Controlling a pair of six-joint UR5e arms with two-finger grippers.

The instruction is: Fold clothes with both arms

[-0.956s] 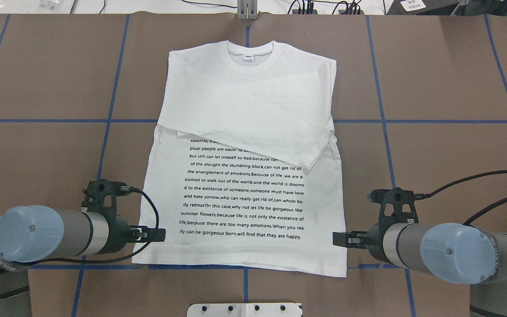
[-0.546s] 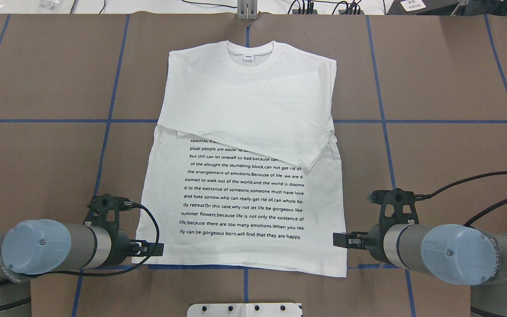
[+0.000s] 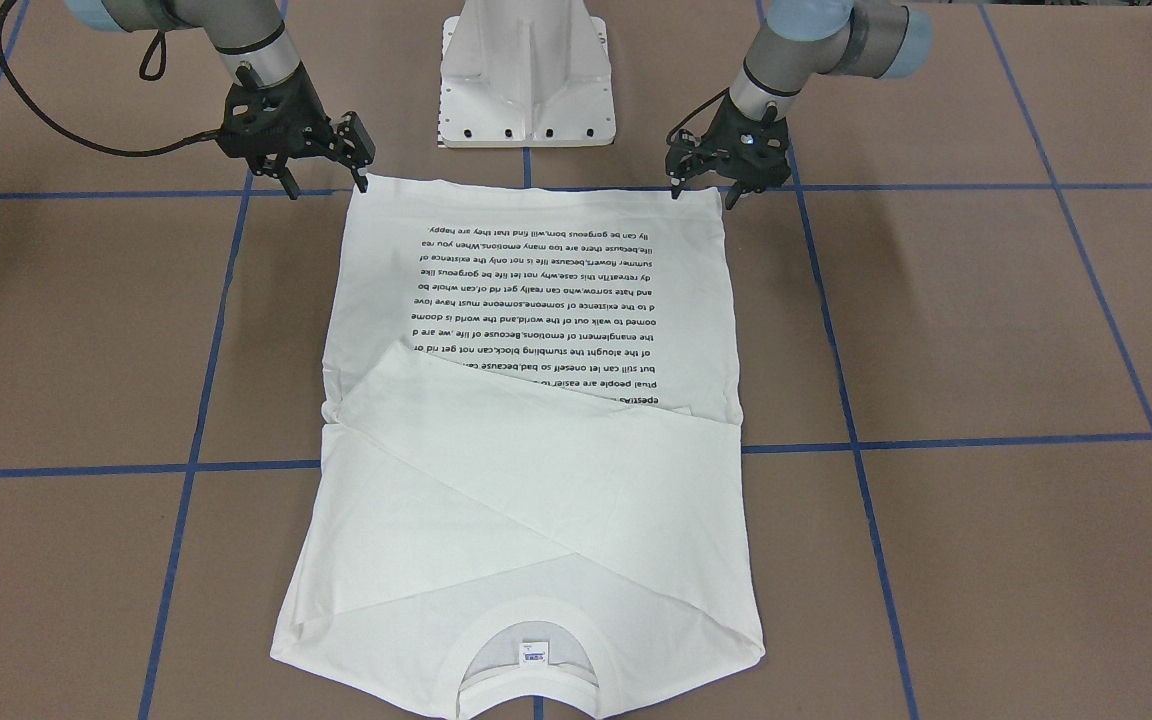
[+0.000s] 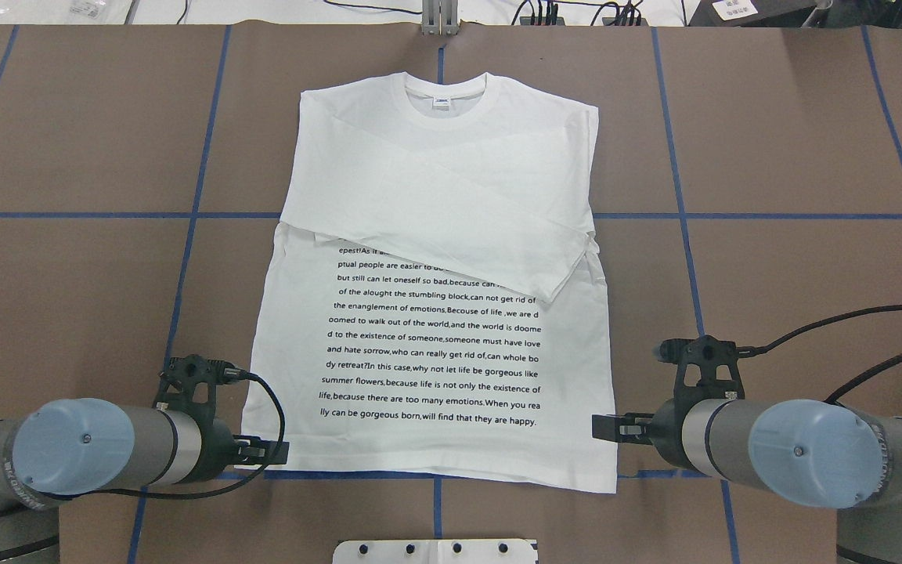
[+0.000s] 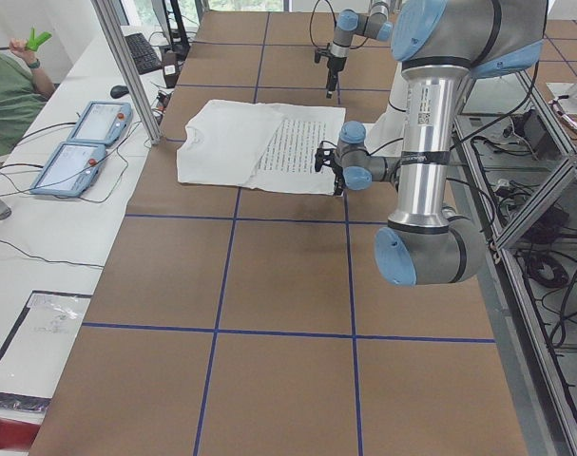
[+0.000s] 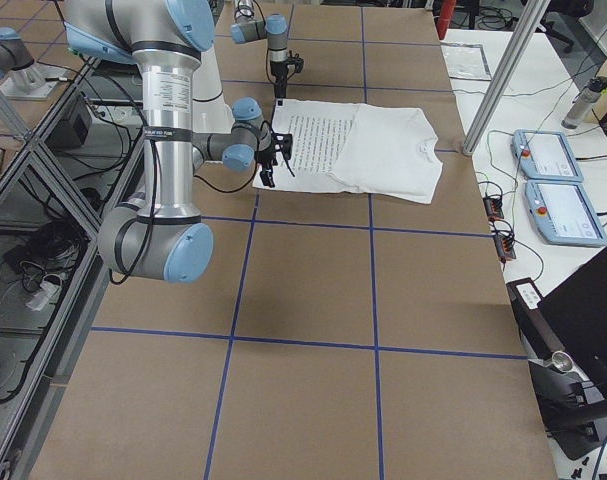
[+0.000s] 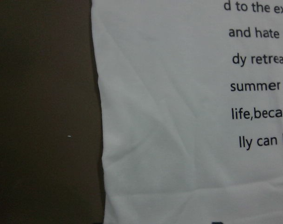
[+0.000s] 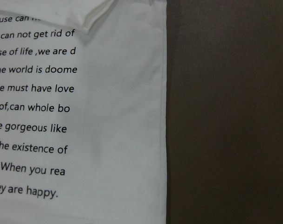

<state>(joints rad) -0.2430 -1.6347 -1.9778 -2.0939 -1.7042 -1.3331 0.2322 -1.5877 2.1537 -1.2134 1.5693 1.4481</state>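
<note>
The clothes are one white long-sleeved T-shirt [image 4: 435, 258] lying flat on the brown table, collar [image 4: 441, 98] at the far end. Its sleeves are folded across the chest, above the block of black text [image 4: 435, 345]. My left gripper [image 4: 271, 452] is low at the hem's left corner and stands open [image 3: 702, 192], one finger on each side of that corner. My right gripper [image 4: 607, 427] is open at the hem's right corner [image 3: 328, 185]. The left wrist view shows the T-shirt's left edge [image 7: 100, 140]. The right wrist view shows the T-shirt's right edge [image 8: 165, 116].
The white pedestal base [image 3: 526, 80] stands just behind the hem, between the arms. Blue tape lines [image 4: 435, 501] grid the table. Two teach pendants [image 5: 79, 142] and a seated person [image 5: 8, 85] are beyond the collar end, past an aluminium post [image 5: 126, 66].
My left gripper has slid along the shirt's left edge towards the robot, down to the hem corner. The right gripper and the shirt have stayed put.
</note>
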